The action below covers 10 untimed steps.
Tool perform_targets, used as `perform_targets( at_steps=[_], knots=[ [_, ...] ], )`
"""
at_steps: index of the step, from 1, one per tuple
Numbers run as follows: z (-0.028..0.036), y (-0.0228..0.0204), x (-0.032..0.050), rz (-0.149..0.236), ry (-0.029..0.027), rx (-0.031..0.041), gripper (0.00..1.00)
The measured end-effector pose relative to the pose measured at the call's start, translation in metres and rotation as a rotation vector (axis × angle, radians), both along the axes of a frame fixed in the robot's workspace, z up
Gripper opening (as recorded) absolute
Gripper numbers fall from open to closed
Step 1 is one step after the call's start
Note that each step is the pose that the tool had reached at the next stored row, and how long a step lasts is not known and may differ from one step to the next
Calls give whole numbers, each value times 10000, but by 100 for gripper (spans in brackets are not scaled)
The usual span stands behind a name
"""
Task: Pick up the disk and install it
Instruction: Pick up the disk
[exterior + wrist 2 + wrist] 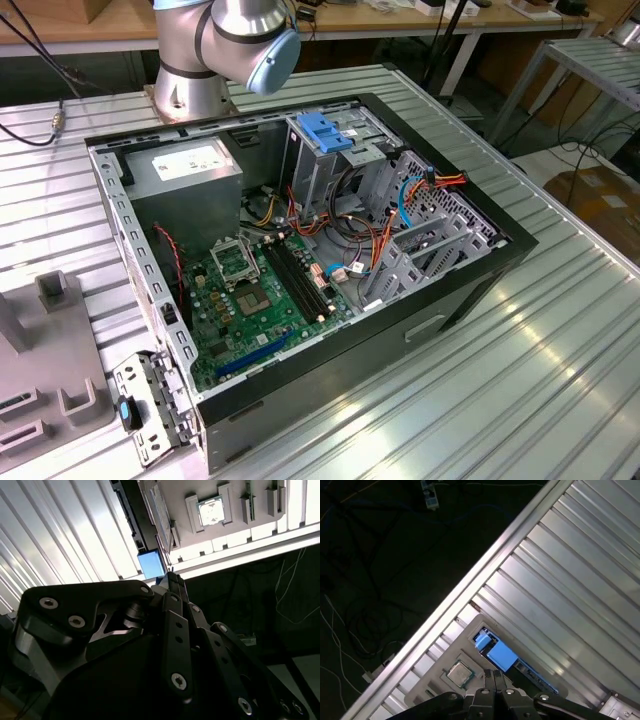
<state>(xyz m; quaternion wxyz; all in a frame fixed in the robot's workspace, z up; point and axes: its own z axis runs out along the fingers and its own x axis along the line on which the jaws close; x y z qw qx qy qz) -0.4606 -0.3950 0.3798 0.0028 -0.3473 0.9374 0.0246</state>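
Open case holds motherboard; disk in tray.

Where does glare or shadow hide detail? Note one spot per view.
Exterior view: bright streaks glare off the ribbed table toward the exterior view's right. Second wrist view: the table's ribs wash out white; the gripper is a dark silhouette. First wrist view: the floor past the table edge is nearly black.

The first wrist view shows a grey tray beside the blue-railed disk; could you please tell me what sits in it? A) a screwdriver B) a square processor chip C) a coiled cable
B: a square silver processor chip sits in a pocket of the grey tray, close to the disk.
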Motion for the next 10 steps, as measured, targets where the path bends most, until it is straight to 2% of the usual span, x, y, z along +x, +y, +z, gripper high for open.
perform_targets(
  at_steps=[10],
  knots=[
    [0, 0, 0, 548, -1, 0, 11]
  ],
)
